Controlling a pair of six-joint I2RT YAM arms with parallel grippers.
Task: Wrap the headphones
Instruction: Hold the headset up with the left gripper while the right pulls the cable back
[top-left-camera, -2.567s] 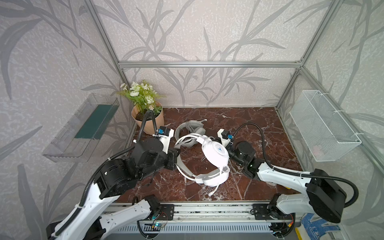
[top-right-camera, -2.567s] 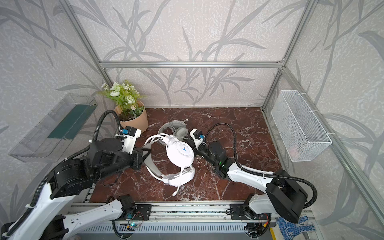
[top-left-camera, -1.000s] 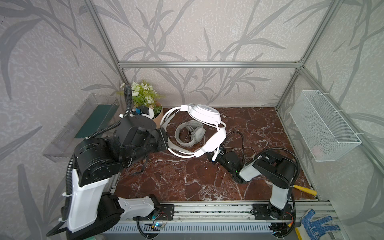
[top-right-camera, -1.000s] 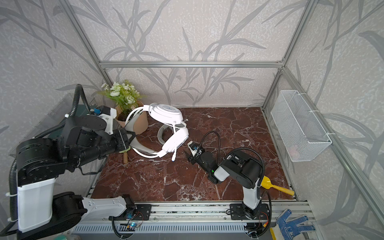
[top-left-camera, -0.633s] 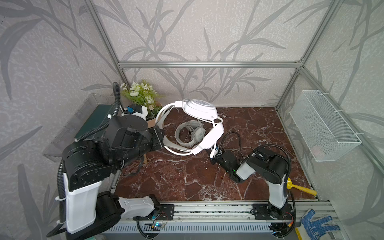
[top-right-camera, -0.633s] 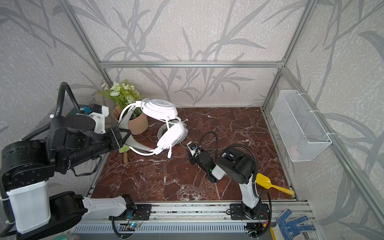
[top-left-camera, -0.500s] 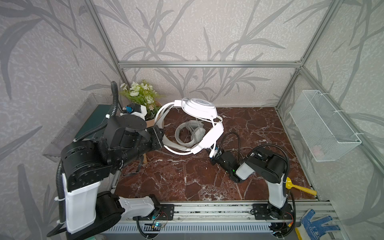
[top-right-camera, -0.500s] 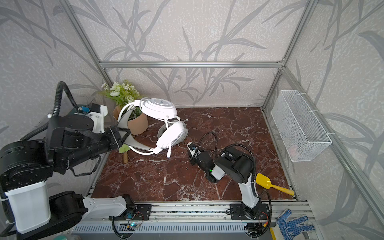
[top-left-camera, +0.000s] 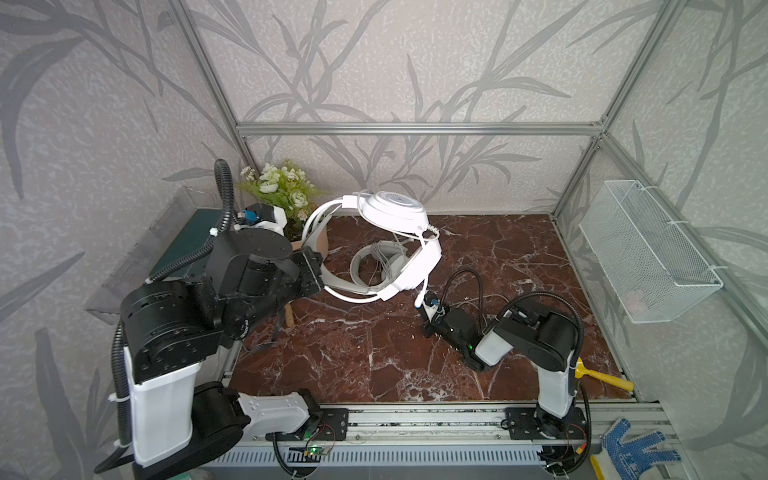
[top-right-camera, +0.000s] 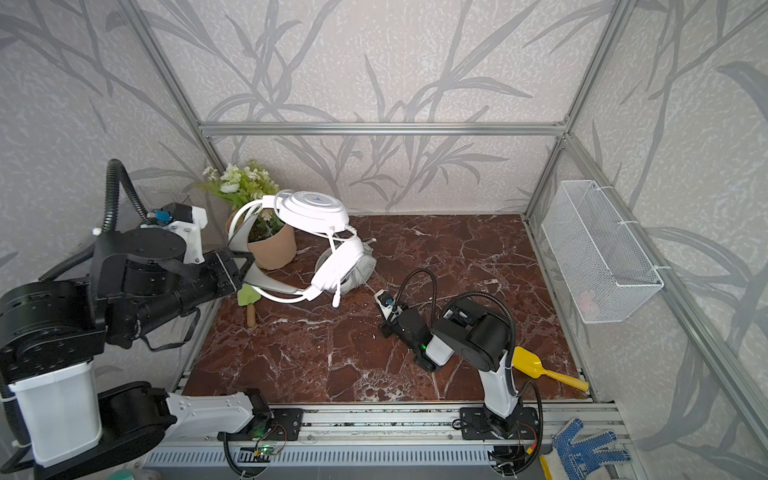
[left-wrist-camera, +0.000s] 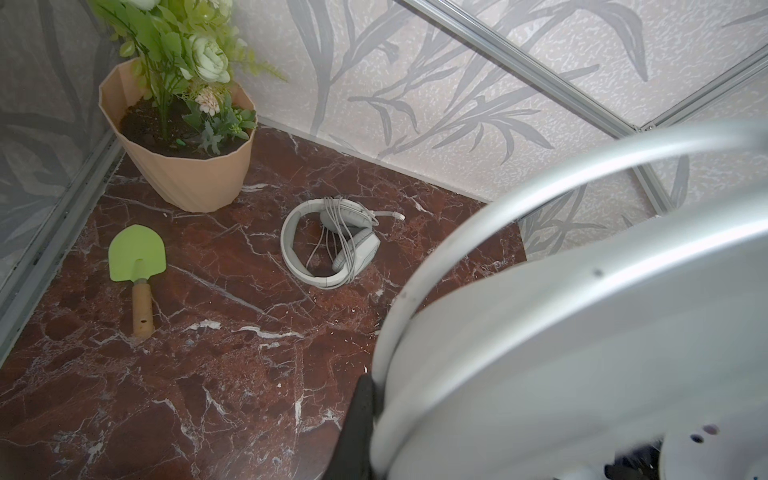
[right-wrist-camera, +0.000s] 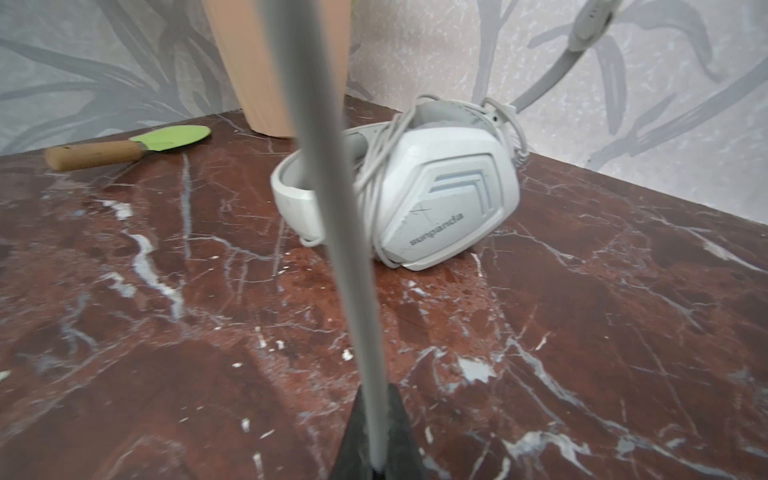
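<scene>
— Clutter round the glossy white headset (top-left-camera: 392, 210)?
— Plenty. Held aloft by its headband, pinched between the fingers of left gripper (top-right-camera: 243, 268). Below it on the marble floor (top-left-camera: 353, 353): greyish-white headset (left-wrist-camera: 328, 245), lying flat, own cord (right-wrist-camera: 376, 158) wound round it. Just behind: flower pot (top-right-camera: 272, 249) in the back-left corner. Beside the pot, along the left rail: green trowel (left-wrist-camera: 137, 257). Pot and trowel well apart from right gripper (right-wrist-camera: 374, 419).
— Other arm?
— Low over the floor, mid-right. Fingers pressed together on a pale cable (right-wrist-camera: 332, 208). Runs straight up out of the right wrist view, across the front of the greyish-white headset. Cannot trace its upper end in both top views.
— Open room?
— Bare floor front-centre and back-right. At the front-right edge: yellow scoop (top-right-camera: 530, 365), just beside the right arm. On the right wall: wire basket (top-right-camera: 598, 253). On the left wall: clear tray (top-left-camera: 137, 266), close behind the left arm. Both off the floor. Outside the front rail: glove (top-right-camera: 582, 449).
</scene>
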